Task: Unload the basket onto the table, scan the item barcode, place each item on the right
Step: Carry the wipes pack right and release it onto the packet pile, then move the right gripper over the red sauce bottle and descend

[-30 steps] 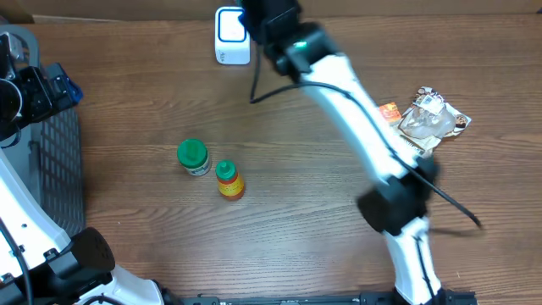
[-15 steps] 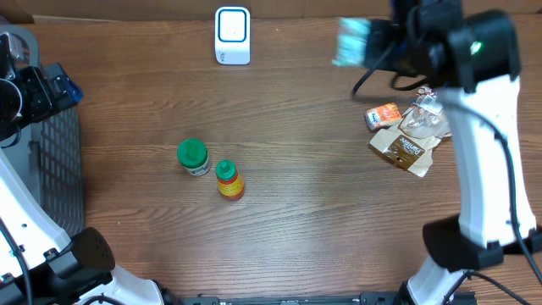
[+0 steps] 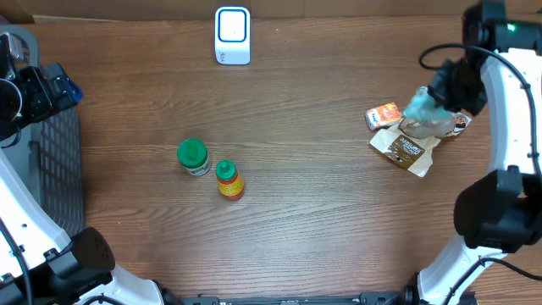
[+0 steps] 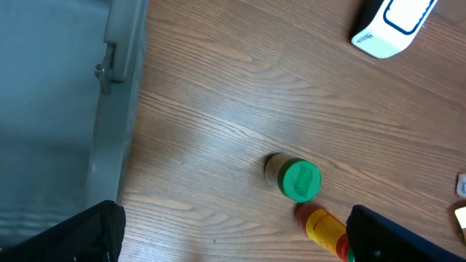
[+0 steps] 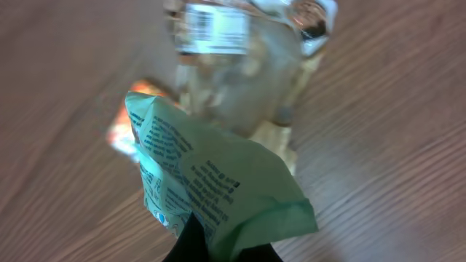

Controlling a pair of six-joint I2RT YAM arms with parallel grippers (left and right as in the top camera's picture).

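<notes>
My right gripper (image 3: 442, 88) is shut on a pale green printed packet (image 3: 419, 106) and holds it just above the pile of packets at the right of the table. The right wrist view shows that packet (image 5: 211, 175) pinched between my dark fingers (image 5: 193, 240), hanging over a clear bag with a barcode label (image 5: 240, 51). The white and blue scanner (image 3: 232, 36) stands at the back centre, far from the packet. My left gripper (image 4: 233, 244) is open and holds nothing, high at the table's left side.
A green-capped jar (image 3: 193, 157) and an orange bottle (image 3: 229, 180) stand left of centre. Under the right gripper lie an orange packet (image 3: 385, 114), a brown packet (image 3: 405, 151) and the clear bag (image 3: 439, 125). A grey basket (image 3: 51, 169) sits at the left edge.
The right arm has swung from the scanner at the back centre across to the right, carrying the green packet, and now hangs over the pile. The left arm has not moved.
</notes>
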